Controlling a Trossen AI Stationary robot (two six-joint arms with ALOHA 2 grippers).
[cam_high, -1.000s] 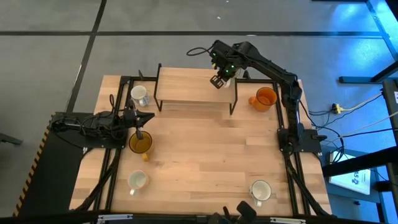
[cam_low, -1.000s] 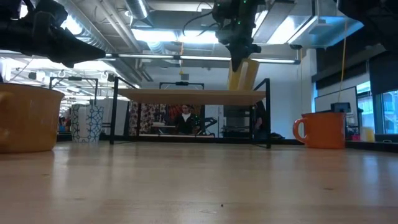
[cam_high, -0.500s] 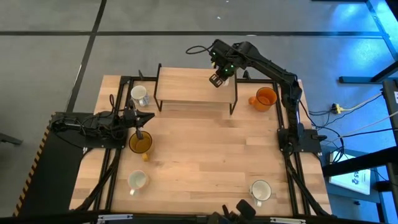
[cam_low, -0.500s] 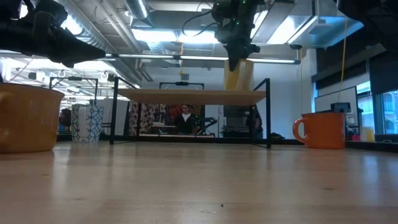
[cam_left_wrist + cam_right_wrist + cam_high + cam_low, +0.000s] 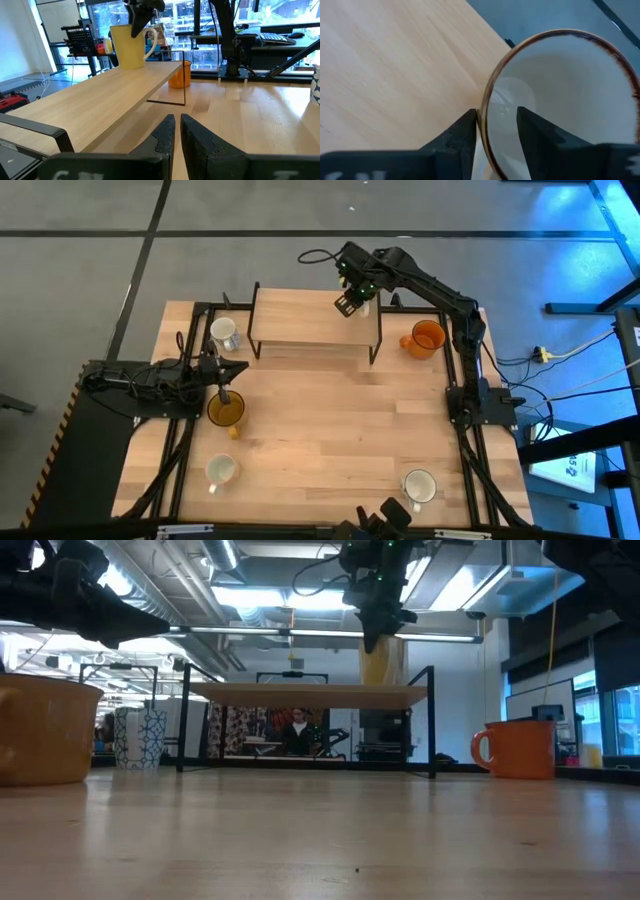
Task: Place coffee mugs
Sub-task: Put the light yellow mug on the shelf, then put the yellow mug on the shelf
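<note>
The cream-yellow mug [image 5: 382, 665] stands upright on its base on the far right corner of the raised wooden shelf [image 5: 310, 320]. My right gripper [image 5: 495, 132] is open above it, pointing down. One finger is inside the mug and one outside, with the rim [image 5: 484, 112] between them. My left gripper [image 5: 176, 132] is shut with nothing in it. It hovers at the table's left, just beyond the amber-brown mug [image 5: 226, 410]. The orange mug [image 5: 427, 338] stands to the right of the shelf. White mugs stand at the far left [image 5: 224, 333], near left [image 5: 220, 470] and near right [image 5: 419, 486]. My right gripper comes from above with its fingers on either side of the cream-yellow mug's wall. The outer finger [image 5: 465, 135] stands close against the wall below the rim. The inner finger [image 5: 530, 130] stands clear of it. I cannot tell whether the outer finger touches the mug.
The shelf rests on thin black legs [image 5: 378, 340], with open room beneath it [image 5: 300, 730]. Black frame rails [image 5: 190, 430] run along the table's left and right sides. The middle of the wooden table [image 5: 330, 420] is bare.
The cream-yellow mug was tilted under my right gripper and now stands upright on the shelf. Gripper and mug have shifted slightly toward the shelf's far edge and the table's left.
</note>
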